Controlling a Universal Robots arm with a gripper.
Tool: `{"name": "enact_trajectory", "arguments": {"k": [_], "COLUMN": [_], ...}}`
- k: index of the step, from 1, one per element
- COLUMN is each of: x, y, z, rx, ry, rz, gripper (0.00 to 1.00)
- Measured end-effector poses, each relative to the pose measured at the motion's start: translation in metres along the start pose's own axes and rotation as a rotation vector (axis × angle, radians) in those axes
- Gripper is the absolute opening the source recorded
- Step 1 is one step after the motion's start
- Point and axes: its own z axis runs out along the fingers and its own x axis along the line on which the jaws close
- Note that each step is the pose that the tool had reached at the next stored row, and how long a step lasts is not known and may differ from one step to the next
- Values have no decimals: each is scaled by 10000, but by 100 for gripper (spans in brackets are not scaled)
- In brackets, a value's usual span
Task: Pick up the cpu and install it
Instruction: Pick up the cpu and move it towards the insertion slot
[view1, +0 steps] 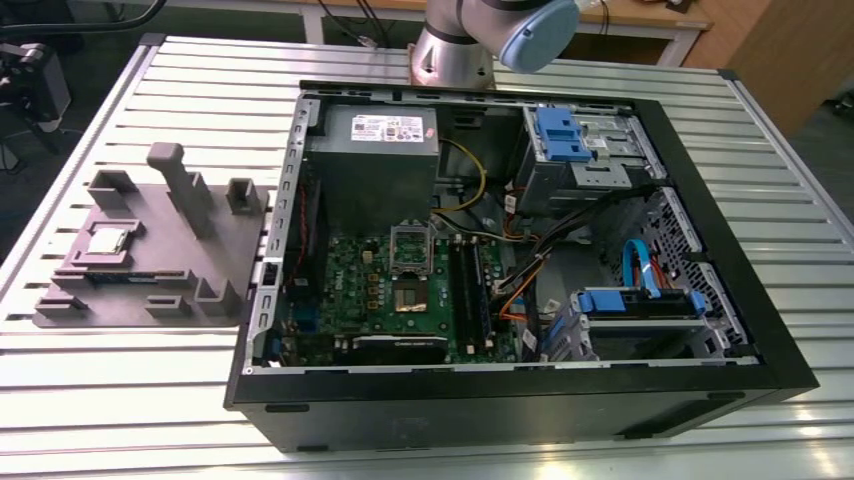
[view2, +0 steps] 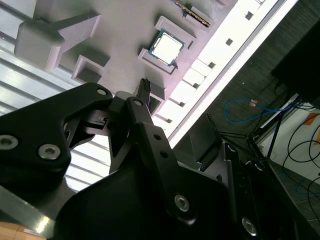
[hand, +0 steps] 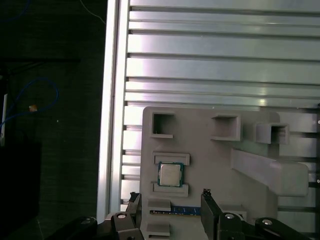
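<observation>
While the cpu (hand: 170, 174) lies flat in a pocket of the grey holder plate (view1: 147, 290), near the bench (view1: 134, 400) edge at the exterior view's left, the gripper (hand: 170, 202) hangs over it, jaws apart and empty. I'd judge it light, stiff and delicate underneath; opposite rims look the safest hold.
</observation>
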Motion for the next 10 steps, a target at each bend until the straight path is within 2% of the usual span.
{"name": "enact_trajectory", "arguments": {"k": [7,10], "x": [0,-1], "y": [0,-11], "z": [2,40], "rx": [-1,0], "ry": [-1,-1], "rz": [0,-1], "gripper": [59,59]}}
